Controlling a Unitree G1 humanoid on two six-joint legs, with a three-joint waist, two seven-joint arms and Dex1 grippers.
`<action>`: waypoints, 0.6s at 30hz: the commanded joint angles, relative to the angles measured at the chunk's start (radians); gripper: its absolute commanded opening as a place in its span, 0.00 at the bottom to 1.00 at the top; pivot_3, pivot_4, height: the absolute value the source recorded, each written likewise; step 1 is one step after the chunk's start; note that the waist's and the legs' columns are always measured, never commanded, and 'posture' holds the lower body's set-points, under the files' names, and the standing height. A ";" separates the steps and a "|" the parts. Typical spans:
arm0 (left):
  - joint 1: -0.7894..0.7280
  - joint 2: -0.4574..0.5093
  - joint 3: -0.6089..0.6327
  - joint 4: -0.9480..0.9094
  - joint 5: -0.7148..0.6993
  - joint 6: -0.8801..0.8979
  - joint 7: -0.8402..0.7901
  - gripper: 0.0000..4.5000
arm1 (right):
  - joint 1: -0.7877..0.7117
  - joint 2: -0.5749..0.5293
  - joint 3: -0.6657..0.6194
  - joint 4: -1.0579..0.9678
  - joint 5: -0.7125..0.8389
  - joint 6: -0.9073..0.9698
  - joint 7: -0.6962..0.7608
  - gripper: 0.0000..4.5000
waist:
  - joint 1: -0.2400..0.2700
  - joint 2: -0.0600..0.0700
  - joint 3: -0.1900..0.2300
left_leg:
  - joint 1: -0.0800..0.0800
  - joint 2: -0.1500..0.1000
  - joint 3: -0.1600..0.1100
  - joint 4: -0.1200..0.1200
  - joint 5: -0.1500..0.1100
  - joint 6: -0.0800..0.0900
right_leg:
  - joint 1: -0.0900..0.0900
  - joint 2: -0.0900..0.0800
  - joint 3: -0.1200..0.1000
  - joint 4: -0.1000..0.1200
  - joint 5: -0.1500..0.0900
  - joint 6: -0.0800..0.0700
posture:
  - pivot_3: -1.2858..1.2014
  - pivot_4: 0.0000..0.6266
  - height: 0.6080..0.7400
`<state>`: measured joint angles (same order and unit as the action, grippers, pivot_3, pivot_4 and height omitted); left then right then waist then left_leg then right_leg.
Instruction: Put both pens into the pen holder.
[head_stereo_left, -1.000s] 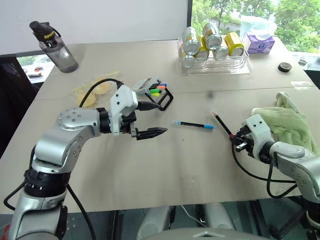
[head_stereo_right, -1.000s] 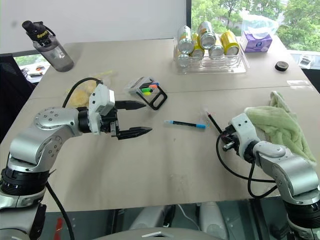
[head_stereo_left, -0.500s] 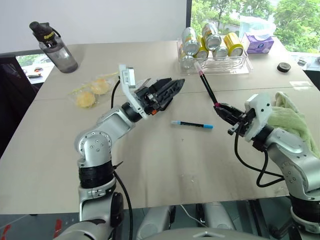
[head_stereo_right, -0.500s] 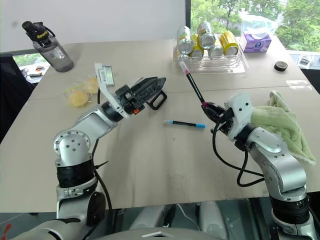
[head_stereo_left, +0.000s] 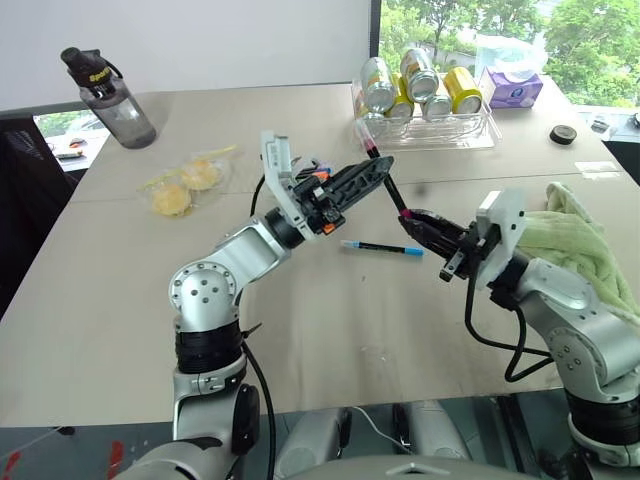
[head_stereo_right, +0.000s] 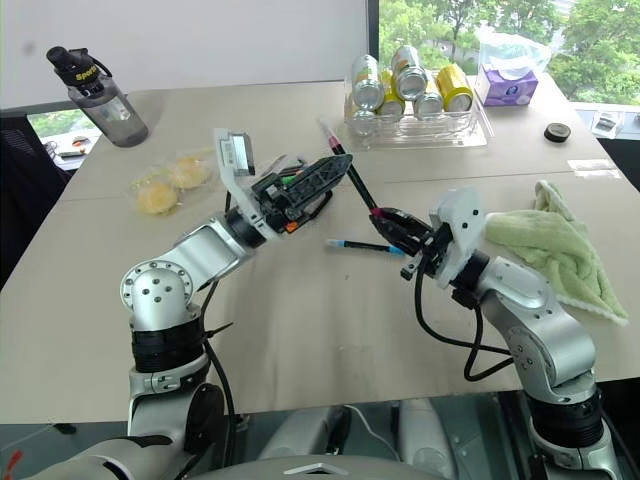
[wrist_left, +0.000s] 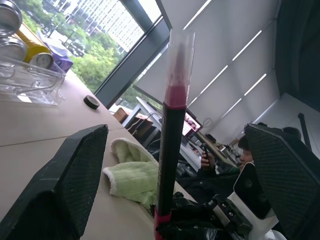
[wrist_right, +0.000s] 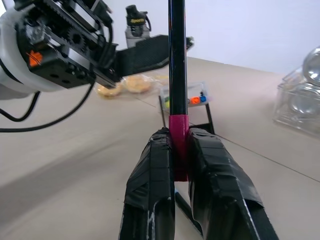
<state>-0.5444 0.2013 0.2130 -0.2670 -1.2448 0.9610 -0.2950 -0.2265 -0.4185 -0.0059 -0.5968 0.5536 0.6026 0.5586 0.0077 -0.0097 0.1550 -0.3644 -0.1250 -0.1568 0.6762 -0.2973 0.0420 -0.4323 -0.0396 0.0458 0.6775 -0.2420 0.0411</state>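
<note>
The pink-ended pen (wrist_right: 177, 75), black-bodied, is held by its magenta end in the closed right pincer (wrist_right: 180, 150), tilted up off the counter (head_stereo_left: 300, 330). The blue-capped pen (head_stereo_left: 383, 247) lies flat on the counter below it. The black pen holder (wrist_right: 189, 102) stands beyond, with short coloured markers inside.

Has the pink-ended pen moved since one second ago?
Yes. The right hand moved the raised pink-ended pen to the left, toward the left hand.
</note>
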 joint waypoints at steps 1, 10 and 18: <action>0.009 0.025 -0.012 -0.051 -0.039 0.003 -0.029 0.82 | -0.028 0.009 0.004 -0.051 0.044 0.003 -0.003 0.00 | 0.000 0.000 0.000 | 0.000 0.000 0.000 0.000 0.000 0.000 | 0.000 0.000 0.000 0.000 0.000 0.000 | 0.52 0.24 1.00; 0.033 0.054 -0.039 -0.052 -0.010 -0.031 -0.075 0.01 | -0.048 0.000 -0.016 -0.064 0.142 0.065 -0.011 0.00 | 0.004 0.000 0.000 | 0.000 0.000 0.000 0.000 0.000 0.000 | 0.000 0.000 0.000 0.000 0.000 0.000 | 0.52 0.24 1.00; 0.058 0.070 -0.094 -0.077 0.152 -0.162 -0.180 0.00 | -0.036 -0.028 -0.046 -0.078 0.261 0.165 -0.052 0.52 | 0.005 0.000 0.000 | 0.000 0.000 0.000 -0.001 0.000 0.000 | 0.000 0.000 0.000 -0.001 0.000 0.000 | 0.52 0.24 1.00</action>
<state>-0.4919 0.2694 0.1314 -0.2974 -1.1413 0.8678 -0.4293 -0.2587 -0.4308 -0.0272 -0.6272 0.7954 0.7630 0.5223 0.0123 -0.0097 0.1550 -0.3645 -0.1250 -0.1567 0.6755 -0.2973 0.0420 -0.4324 -0.0396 0.0462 0.6767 -0.2421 0.0410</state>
